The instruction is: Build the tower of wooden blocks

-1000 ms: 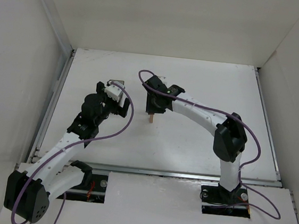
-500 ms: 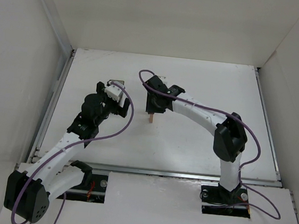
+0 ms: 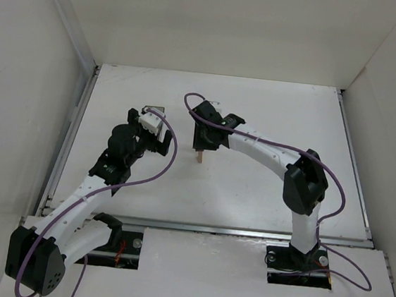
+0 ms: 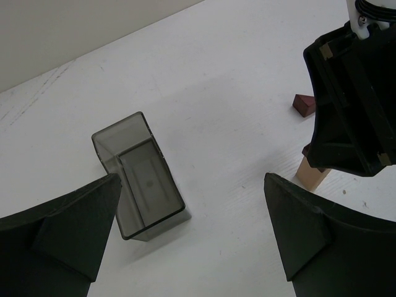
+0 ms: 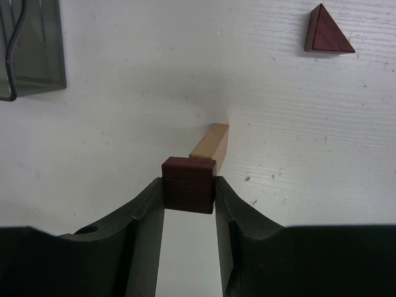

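Observation:
My right gripper [image 5: 189,197] is shut on a small dark reddish-brown square block [image 5: 189,179]. It holds the block at the top of the slim light tan upright piece [image 5: 210,142]; whether the two touch I cannot tell. In the top view the right gripper [image 3: 201,143] hangs directly over the tan piece [image 3: 201,156]. A dark red triangular block [image 5: 326,34] lies flat on the table beyond it. My left gripper [image 4: 192,182] stands wide open above the table by a dark translucent bin, with nothing between its fingers. The tan piece [image 4: 311,176] and the triangular block [image 4: 304,105] lie to its right.
A dark translucent rectangular bin [image 4: 139,176] stands by my left gripper's left finger; it also shows as the bin [image 3: 154,110] at the back left. White walls enclose the table on the left, right and far sides.

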Motion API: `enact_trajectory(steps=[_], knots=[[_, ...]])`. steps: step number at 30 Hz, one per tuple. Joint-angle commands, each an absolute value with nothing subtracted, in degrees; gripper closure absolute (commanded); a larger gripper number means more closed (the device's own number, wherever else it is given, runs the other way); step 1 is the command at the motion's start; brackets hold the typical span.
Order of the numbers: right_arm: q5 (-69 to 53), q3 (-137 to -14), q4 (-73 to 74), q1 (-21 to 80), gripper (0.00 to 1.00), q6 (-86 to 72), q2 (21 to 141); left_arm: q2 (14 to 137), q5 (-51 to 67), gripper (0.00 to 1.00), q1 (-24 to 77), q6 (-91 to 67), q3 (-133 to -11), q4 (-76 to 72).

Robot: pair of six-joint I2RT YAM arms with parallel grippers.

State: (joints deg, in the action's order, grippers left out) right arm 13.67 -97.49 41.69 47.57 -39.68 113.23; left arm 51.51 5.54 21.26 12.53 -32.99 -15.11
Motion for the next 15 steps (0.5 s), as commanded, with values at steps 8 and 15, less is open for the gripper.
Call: enact_trajectory(steps=[8, 15], knots=[[15.3, -96.2, 41.0, 47.2, 0.88, -40.8, 111.2, 49.5, 6.6, 0.00, 21.1, 12.4, -32.7, -16.3], [16.5, -95.5, 40.4, 47.2, 0.88, -41.3, 110.1, 49.5, 6.6, 0.00, 21.1, 12.4, -32.7, -16.3]])
